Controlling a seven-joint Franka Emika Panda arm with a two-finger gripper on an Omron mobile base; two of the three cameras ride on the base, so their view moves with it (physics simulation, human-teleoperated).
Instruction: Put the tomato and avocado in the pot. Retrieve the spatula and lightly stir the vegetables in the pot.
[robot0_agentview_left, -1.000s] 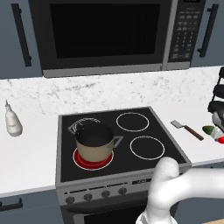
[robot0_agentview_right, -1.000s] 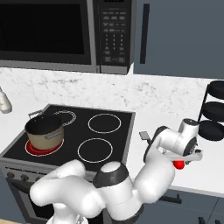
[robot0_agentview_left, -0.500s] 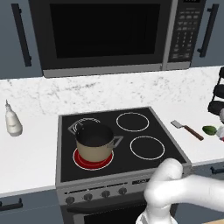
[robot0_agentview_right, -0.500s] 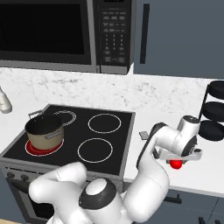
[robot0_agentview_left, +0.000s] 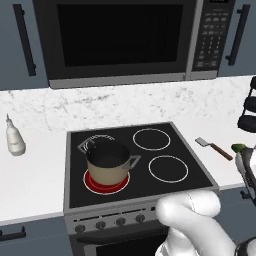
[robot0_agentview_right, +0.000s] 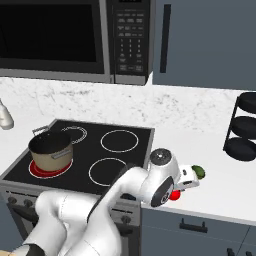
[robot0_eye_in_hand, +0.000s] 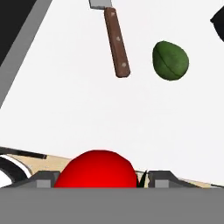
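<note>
White counter (robot0_eye_in_hand: 87, 109) right of the stove (robot0_agentview_left: 140, 165): gripper (robot0_eye_in_hand: 98, 183) holding tomato (robot0_eye_in_hand: 96, 170). Avocado (robot0_eye_in_hand: 170, 60) just beside spatula (robot0_eye_in_hand: 117, 41). Pot (robot0_agentview_left: 107, 162) on red burner (robot0_agentview_left: 102, 183), under microwave (robot0_agentview_left: 120, 40).

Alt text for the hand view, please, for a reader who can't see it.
A bright red tomato is at the bottom edge, held between the gripper's fingers. Farther off lie a green avocado and, beside it, a spatula with a brown handle.
</note>
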